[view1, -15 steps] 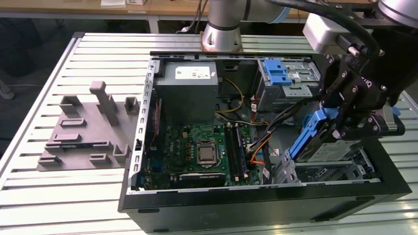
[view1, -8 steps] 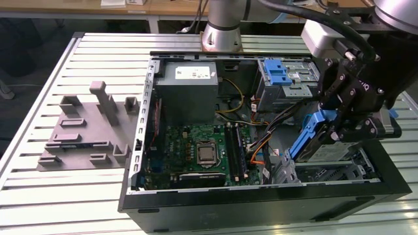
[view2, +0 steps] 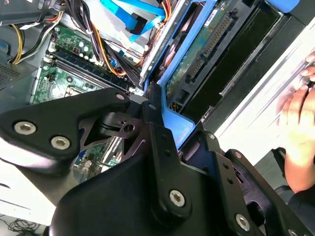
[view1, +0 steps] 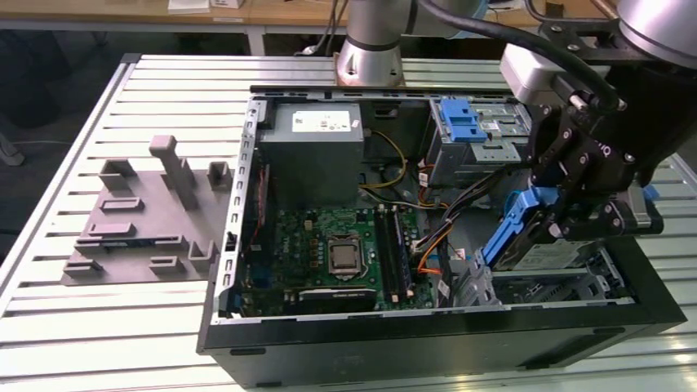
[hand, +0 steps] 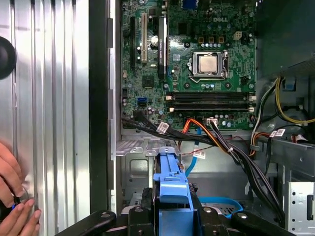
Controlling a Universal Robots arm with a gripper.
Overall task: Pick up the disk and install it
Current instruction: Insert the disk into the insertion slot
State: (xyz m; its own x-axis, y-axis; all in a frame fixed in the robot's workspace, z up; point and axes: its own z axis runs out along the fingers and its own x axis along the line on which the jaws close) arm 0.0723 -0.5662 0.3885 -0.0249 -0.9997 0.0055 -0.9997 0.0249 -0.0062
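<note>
**A:** Where's the disk [view1: 541, 255] right now?

**B:** Up in the air, at the exterior view's right end of the computer case [view1: 436, 347]. The pincer [view1: 579, 222] is clamped on its blue frame. The disk hangs tilted, with its lower edge at the mouth of the metal cage [view1: 566, 287] in that corner. I can't tell whether they touch. It doesn't look seated to me.

**A:** What worries you?

**B:** The tilt, first. If the disk goes down at that slant, a corner could catch the cage's rim and jam. It could also twist in the grip, since the hold is on plastic rather than on the metal body.

**A:** And the cables [hand: 231, 147]?

**B:** The black and orange bundle runs from the motherboard [hand: 197, 64] to just beside the cage. In the first wrist view it lies near the blue frame, so a loop could get pinched under the disk.

**A:** Anything outside the case?

**B:** A person's hand [hand: 15, 209] rests on the table [view1: 109, 327] by the case wall. It's apart from the arm, but a wide swing could bring them close.
</note>
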